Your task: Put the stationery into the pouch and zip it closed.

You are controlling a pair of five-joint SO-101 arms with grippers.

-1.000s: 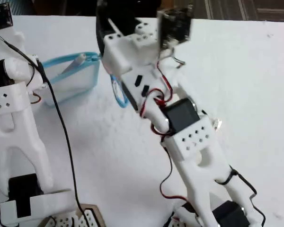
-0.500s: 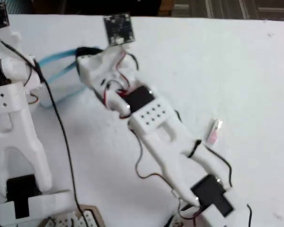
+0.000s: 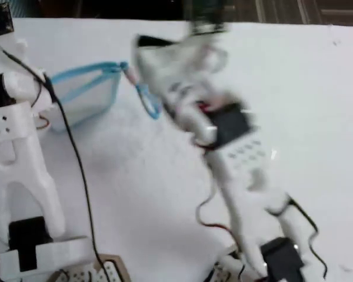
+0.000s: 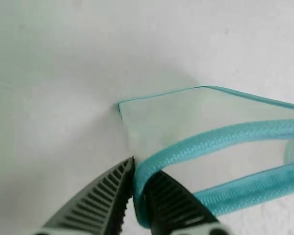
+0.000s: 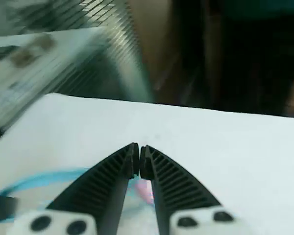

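Your left gripper [image 4: 133, 169] is clamped tight on the pouch [image 4: 186, 117], right at the end of its teal zipper band [image 4: 210, 139]. From that corner the pouch runs lengthwise across the table toward the right arm, its two bands apart so the mouth looks unzipped, and it ends at a pink pull tab [image 3: 129, 71] and a blue loop [image 3: 148, 101]. Your right gripper [image 5: 138, 159] is swinging away from that far end, raised, with its tips pressed together and clear of the tab. It's the nearer arm for the zip, but first go back right for the pink and white item still on the table.
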